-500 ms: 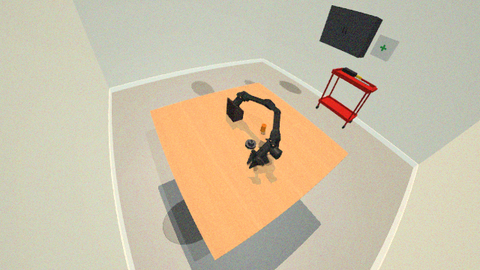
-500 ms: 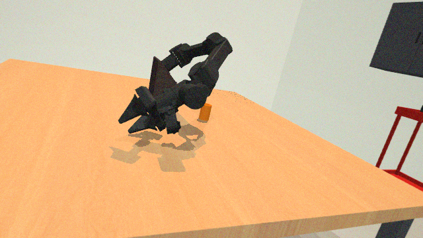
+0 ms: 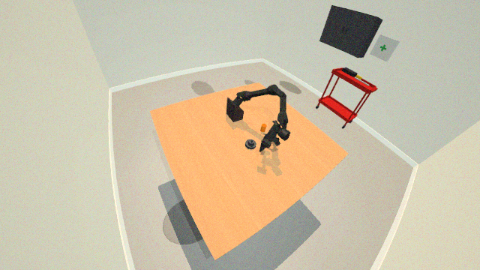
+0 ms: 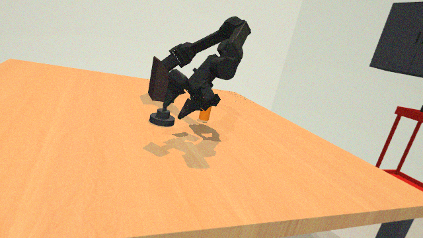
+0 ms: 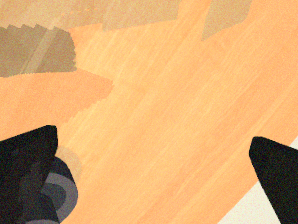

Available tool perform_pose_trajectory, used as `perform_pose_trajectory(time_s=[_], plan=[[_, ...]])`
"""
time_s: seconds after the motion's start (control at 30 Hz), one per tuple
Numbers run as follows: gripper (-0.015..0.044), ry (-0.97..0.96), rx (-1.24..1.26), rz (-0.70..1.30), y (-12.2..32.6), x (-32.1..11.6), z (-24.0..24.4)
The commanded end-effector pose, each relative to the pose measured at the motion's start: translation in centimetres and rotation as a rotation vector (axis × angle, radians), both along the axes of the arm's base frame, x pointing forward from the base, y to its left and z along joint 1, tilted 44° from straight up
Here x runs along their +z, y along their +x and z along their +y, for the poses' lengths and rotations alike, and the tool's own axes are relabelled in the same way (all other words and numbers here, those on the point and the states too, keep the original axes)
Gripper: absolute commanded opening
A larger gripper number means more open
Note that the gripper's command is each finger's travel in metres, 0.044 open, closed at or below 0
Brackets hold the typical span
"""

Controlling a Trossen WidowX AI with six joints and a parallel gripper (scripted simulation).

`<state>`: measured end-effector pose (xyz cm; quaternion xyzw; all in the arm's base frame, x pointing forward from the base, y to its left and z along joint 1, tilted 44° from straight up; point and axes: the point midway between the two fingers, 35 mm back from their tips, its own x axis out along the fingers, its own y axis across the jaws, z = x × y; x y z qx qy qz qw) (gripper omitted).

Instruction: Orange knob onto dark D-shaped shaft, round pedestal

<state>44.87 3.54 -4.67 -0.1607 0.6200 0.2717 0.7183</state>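
The orange knob (image 3: 263, 127) (image 4: 204, 114) stands upright on the table, clear of the pedestal; the gripper covers its top in the exterior view, and it is not in the wrist view. The dark round pedestal (image 3: 250, 145) (image 4: 162, 121) stands on the table with its shaft pointing up. It shows partly at the lower left of the wrist view (image 5: 73, 194), behind the left finger. The shaft's flat side cannot be made out. My gripper (image 4: 172, 113) (image 5: 157, 140) is wide open and empty, tilted, low beside the pedestal, with one fingertip appearing close to the shaft in the exterior view.
The wooden table (image 3: 225, 195) (image 4: 99, 185) carries the arm's base (image 3: 234, 110) at the back. In the wrist view a table edge crosses the lower right. A red cart (image 3: 337, 109) (image 4: 410, 114) stands on the floor beyond the table.
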Motion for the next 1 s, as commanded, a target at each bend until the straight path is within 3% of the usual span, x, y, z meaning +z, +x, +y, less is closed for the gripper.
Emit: perform_pose_trajectory(time_s=[0.0, 0.47, 0.97], plan=[[0.0440, 0.148, -0.095, 0.070, -4.6, 3.5, 2.5], [0.0440, 0.569, -0.374, 0.323, -20.3, 12.7, 8.6], [0.0440, 0.574, -0.377, 0.327, -20.5, 12.0, 10.0]])
